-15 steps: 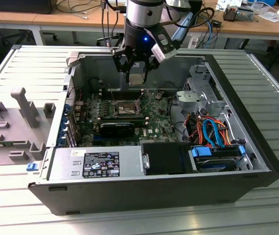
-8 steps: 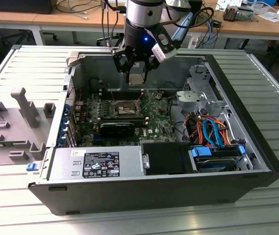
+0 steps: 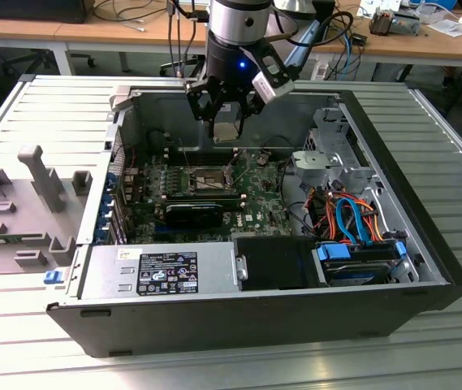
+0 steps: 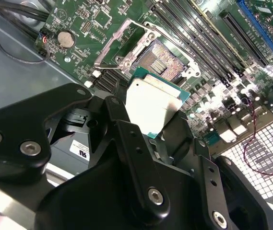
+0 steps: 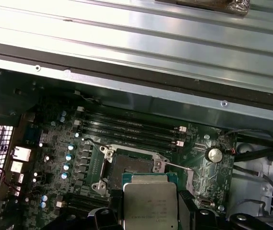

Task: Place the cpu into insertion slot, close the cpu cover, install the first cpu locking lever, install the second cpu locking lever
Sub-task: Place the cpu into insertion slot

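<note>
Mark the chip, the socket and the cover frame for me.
chip [image 4: 153,103], second wrist view, silver top.
socket [image 4: 161,60], second wrist view, dark centre.
cover frame [image 4: 111,42], second wrist view, side rail.

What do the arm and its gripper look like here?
The arm is a silver-grey cylinder with a black band and a blue light. The gripper is black, its linked bars joined by silver screws. A white block sits beside it, and dark cables trail off.

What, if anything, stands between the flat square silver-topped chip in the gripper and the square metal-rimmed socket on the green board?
Nothing visible does. The gripper holds the silver-topped cpu above the board; the dark centre of the insertion slot lies bare, its thin silvery cpu cover swung open beside it.
</note>
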{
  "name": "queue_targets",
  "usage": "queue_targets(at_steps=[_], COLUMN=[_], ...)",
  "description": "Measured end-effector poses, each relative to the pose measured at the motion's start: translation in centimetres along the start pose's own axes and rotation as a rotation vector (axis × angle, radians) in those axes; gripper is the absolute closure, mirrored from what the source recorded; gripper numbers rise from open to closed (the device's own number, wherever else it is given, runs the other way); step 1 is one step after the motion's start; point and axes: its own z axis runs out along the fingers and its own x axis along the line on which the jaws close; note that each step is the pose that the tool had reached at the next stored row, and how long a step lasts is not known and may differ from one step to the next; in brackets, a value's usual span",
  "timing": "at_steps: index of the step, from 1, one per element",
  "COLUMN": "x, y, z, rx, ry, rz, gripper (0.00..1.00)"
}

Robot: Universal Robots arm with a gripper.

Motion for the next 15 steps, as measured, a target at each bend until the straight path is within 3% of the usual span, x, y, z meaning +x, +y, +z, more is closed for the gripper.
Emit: queue_targets(at_steps=[6, 15], x=[-0.01, -0.01], y=[0.0, 0.0], z=[0.0, 0.0], rx=[0.0, -0.0016], ry=[0.0001, -0.0075], rz=[-0.001, 0.084], gripper=[0.45, 0.45])
